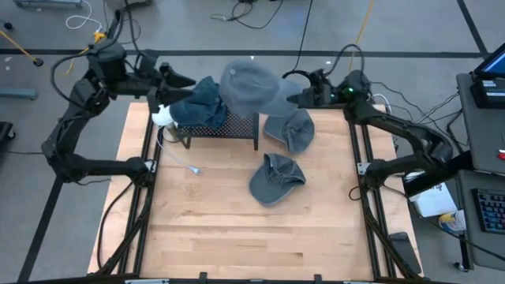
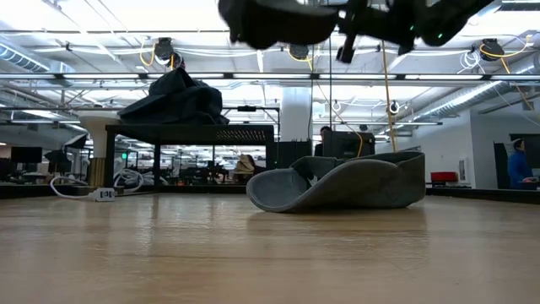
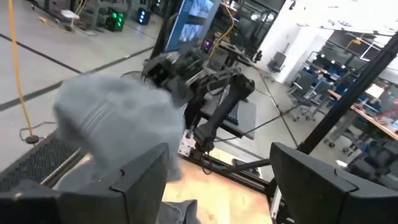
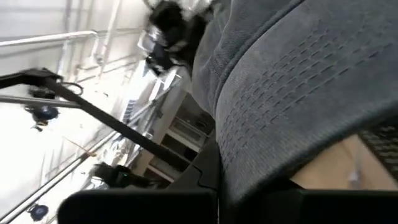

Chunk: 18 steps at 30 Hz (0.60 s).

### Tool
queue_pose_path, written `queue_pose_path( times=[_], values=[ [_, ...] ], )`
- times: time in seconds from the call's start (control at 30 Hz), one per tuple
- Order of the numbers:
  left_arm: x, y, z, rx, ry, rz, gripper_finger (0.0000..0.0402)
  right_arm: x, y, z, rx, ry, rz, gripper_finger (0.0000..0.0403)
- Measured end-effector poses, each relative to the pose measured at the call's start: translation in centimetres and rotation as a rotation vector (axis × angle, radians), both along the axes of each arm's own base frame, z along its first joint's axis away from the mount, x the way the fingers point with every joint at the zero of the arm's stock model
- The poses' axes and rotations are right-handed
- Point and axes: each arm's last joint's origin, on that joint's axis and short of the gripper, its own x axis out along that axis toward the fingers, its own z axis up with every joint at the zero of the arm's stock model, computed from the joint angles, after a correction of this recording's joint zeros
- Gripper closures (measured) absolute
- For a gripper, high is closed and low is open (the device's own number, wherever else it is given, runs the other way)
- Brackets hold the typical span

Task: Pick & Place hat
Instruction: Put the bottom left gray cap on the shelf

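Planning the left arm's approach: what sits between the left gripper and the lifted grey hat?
In the high view, the dark blue hat piled on the black rack lies between the left gripper and the grey hat held by the right gripper.

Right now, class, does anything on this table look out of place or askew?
Yes: one grey cap lies upturned mid-table, another crumpled beside the black rack. The right gripper holds a third hat aloft.

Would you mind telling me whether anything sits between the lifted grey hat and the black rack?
Nothing visible does. The right gripper holds the grey hat over the black rack, whose left end already carries a dark blue hat.
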Motion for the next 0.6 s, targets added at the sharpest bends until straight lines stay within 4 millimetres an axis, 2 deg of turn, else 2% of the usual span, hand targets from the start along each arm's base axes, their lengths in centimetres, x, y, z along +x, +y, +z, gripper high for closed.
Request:
queue_pose_path(
  times=[0.17, 0.37, 0.6],
  values=[
    [-0.9, -0.3, 0.3, 0.012, -0.017, 0.021, 0.0119, 2.1, -2.7, -2.6, 0.014, 0.061, 0.004, 0.0402],
    [-1.1, -0.4, 0.4, 0.012, -0.02, 0.022, 0.0119, 4.9, -5.4, -5.1, -0.011, 0.101, 0.03, 0.0402],
    [-1.1, -0.4, 0.4, 0.009, -0.019, 0.023, 0.0119, 6.9, -6.9, -8.8, 0.044, 0.17, 0.053, 0.0402]
  ],
)
